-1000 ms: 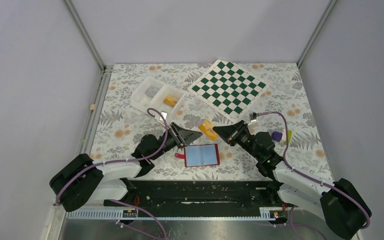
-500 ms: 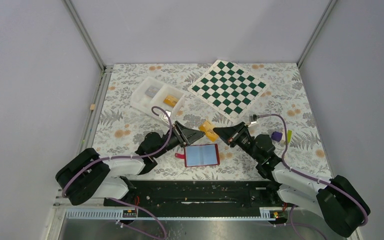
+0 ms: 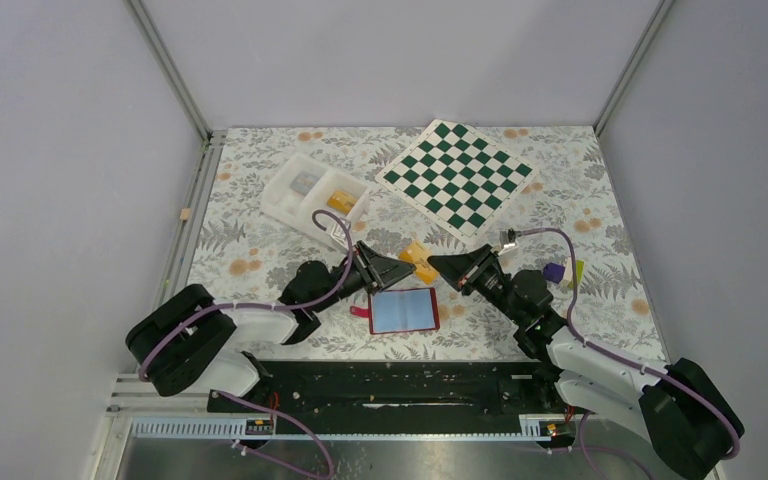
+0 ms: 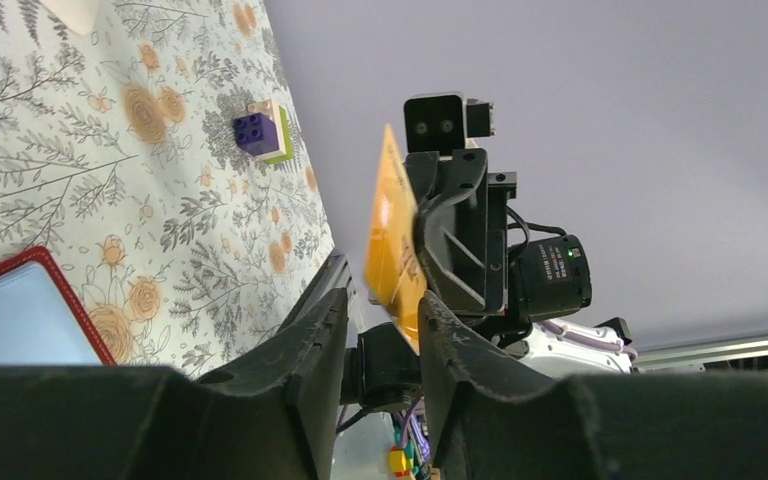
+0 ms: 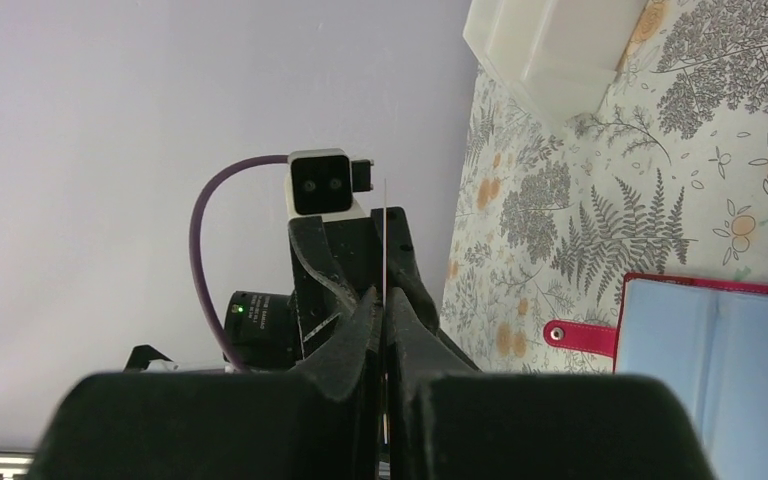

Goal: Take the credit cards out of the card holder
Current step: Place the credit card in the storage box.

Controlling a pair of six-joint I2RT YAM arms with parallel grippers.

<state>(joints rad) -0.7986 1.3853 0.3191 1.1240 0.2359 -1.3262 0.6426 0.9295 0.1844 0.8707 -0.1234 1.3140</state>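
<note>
Pinching one credit card [image 4: 390, 240] near one end, with the right gripper [image 5: 382, 300] closed on it and the card held flat in the air, above the middle of the table [image 3: 250, 275] toward its near edge. Just below it, the card holder [image 3: 404, 310], lying open and flat close to the near edge, pale blue inside up, red tab [image 3: 359, 312] toward the left edge. Facing from the other side, the left gripper [image 4: 382, 305], spread and holding nothing, with one finger [image 4: 450, 350] just beside the card's corner; touching or not, hard to say from this angle.

Risk of tilting or slipping the card by a nudge from that finger, then dropping it back onto the card holder. Risk also of knocking the two tips together by any careless advance.

Farther out, a white tray [image 3: 285, 208] toward the far-left corner and a chessboard [image 3: 457, 177] by the far edge.
</note>
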